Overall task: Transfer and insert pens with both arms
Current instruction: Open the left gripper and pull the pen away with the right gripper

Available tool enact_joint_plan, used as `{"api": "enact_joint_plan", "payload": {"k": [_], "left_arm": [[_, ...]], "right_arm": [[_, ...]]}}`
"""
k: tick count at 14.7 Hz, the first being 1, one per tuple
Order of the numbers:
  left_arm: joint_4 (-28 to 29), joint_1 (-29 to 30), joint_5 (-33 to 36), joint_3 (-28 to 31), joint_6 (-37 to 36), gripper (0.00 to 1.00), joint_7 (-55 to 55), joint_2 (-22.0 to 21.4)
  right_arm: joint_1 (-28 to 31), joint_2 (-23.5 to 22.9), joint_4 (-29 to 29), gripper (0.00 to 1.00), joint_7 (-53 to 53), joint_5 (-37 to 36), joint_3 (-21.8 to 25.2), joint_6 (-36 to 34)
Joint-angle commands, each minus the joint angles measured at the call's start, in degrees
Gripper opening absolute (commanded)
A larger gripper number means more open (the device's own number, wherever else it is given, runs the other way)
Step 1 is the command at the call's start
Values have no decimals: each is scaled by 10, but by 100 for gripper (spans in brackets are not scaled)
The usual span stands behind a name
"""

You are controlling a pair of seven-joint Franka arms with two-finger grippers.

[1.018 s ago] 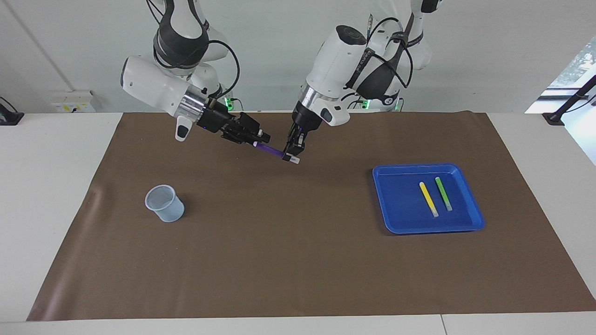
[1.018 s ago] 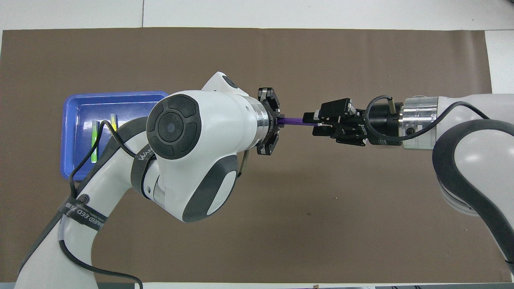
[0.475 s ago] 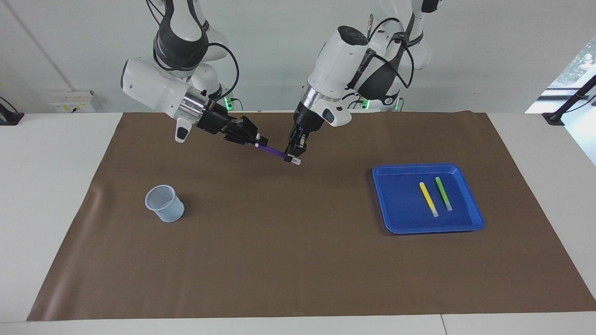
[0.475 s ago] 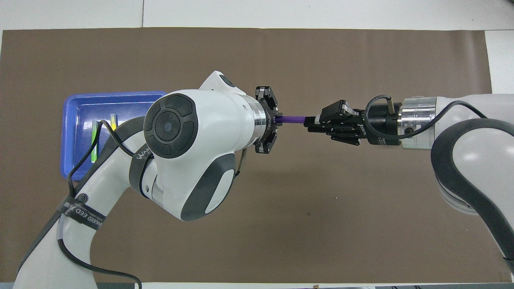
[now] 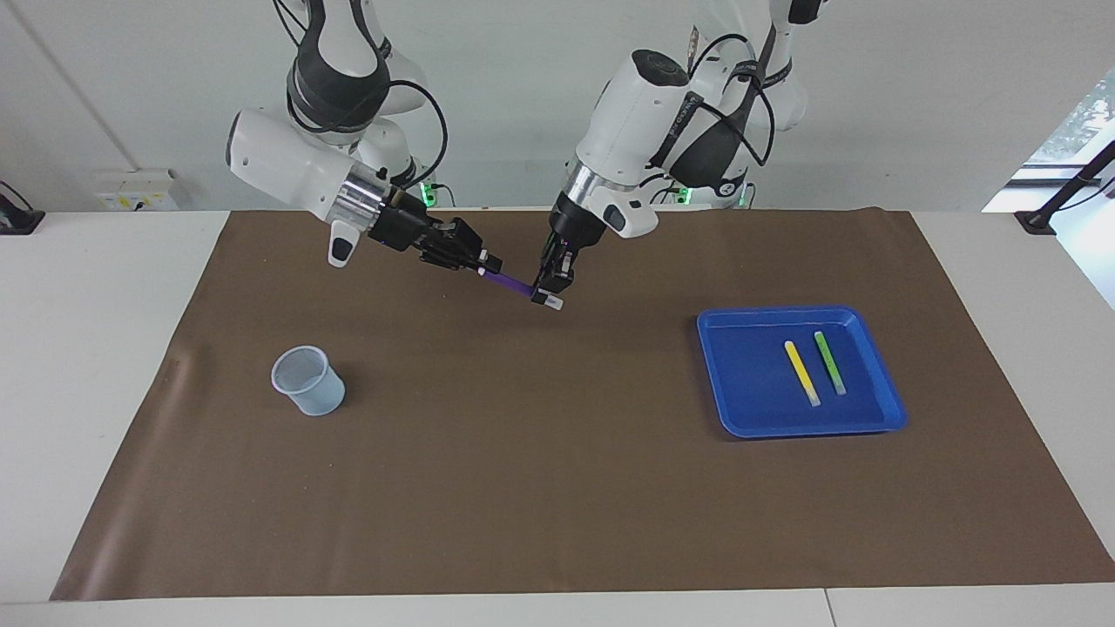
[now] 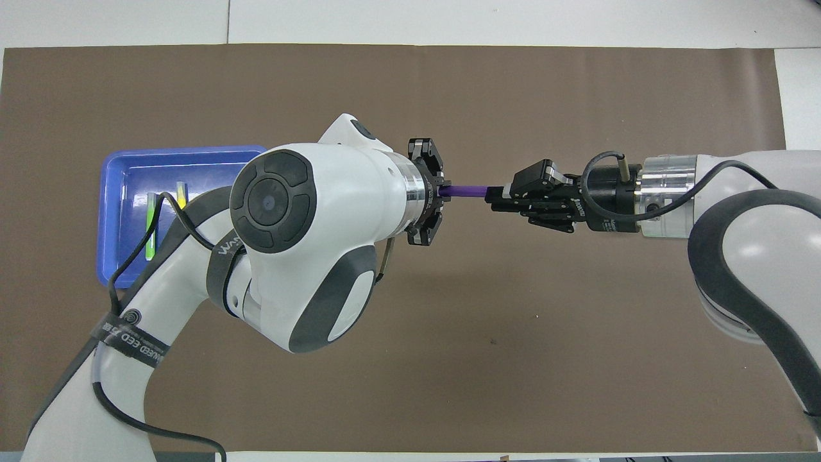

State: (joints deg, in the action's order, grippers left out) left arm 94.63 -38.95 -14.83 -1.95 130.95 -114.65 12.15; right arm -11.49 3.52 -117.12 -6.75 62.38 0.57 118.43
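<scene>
While both hands are raised over the brown mat (image 5: 557, 488) in the middle of the bench (image 5: 96, 348), they share one purple pen (image 5: 510, 283) between them. The left hand (image 5: 550, 292) points down and is closed on the end of the pen that has the pale cap, and the right hand (image 5: 483, 261) comes in from the side and is closed on the other end, so the pen hangs a little tilted, with the cap end lower. In the overhead view the same pen (image 6: 467, 190) shows as a short purple bar between the left hand (image 6: 441, 190) and the right hand (image 6: 497, 192). Three pens are visible in total: the two others, one yellow pen (image 5: 801, 372) and one green pen (image 5: 829, 361), lie side by side, not touching, in the one blue tray (image 5: 740, 409) toward the left arm's end of the bench. One translucent cup (image 5: 307, 380) stands upright on the mat toward the right arm's end, well apart from the tray.
</scene>
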Motion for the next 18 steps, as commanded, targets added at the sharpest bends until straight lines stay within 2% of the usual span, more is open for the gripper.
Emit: {"api": "enact_joint_plan", "payload": {"k": [1,2,3,4,8,12,15,18], "left_arm": [[20,-10,-9,5,5,0,7,-11],[20,-10,-9,5,5,28,7,-11],[20,-10,-6,5,2,79,9,-11],[20,-10,-3,5,0,99,16,-11],[20,-2,-3,9,-7,100,100,-11],[21,46,-3,11,-65,100,287,-15],[57,98,-3,11,-69,100,468,-27],[121,148,-2,12,-65,100,677,-52]], "right_arm": [[6,-3,7,0,-6,11,-3,1],[6,-3,8,0,-6,10,-3,0],[5,-3,8,0,-5,10,-3,0],[5,-3,8,0,-5,9,-3,0],[9,-5,15,0,-3,-13,-1,-20],[44,-39,101,0,0,-158,0,-123],[67,-58,173,0,19,-264,0,-206],[85,-90,266,0,151,-416,0,-288]]}}
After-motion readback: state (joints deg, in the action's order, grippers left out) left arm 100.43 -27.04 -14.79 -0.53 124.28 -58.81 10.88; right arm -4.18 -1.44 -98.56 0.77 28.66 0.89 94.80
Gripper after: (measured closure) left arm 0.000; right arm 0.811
